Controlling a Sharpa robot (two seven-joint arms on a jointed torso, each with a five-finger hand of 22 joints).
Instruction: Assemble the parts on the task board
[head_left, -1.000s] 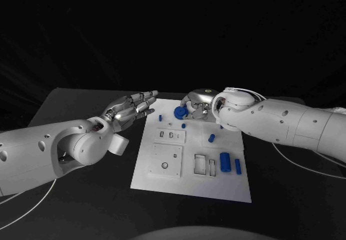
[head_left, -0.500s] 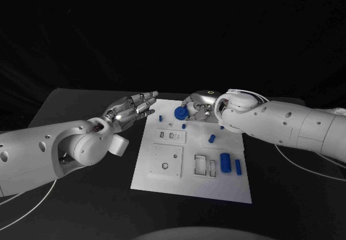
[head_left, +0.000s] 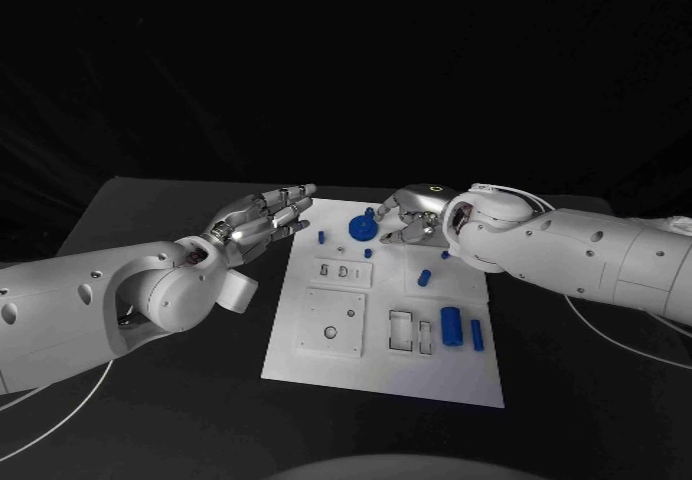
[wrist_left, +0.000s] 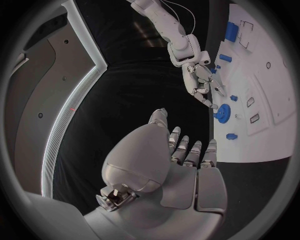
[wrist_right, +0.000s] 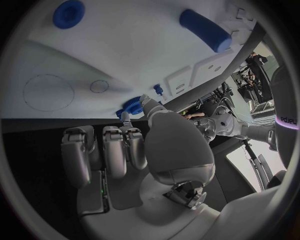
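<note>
The right hand (head_left: 408, 218) has its fingertips at a blue gear (head_left: 362, 229) at the far end of the board (head_left: 378, 375), not holding it; the gear rests on the white surface. The gear lies on the left-arm side of the right hand, its flat face tilted toward the head camera. In the left wrist view the gear (wrist_left: 221, 114) sits at the tips of the right hand (wrist_left: 201, 82), on the board's (wrist_left: 270, 95) far end. The left hand (head_left: 264, 217) hovers over the bench (head_left: 173, 210) just beside the board's far left corner, fingers straight and apart, holding nothing. The right hand is plainly the nearer to the gear, so my judgement is that seating it falls to that hand.
</note>
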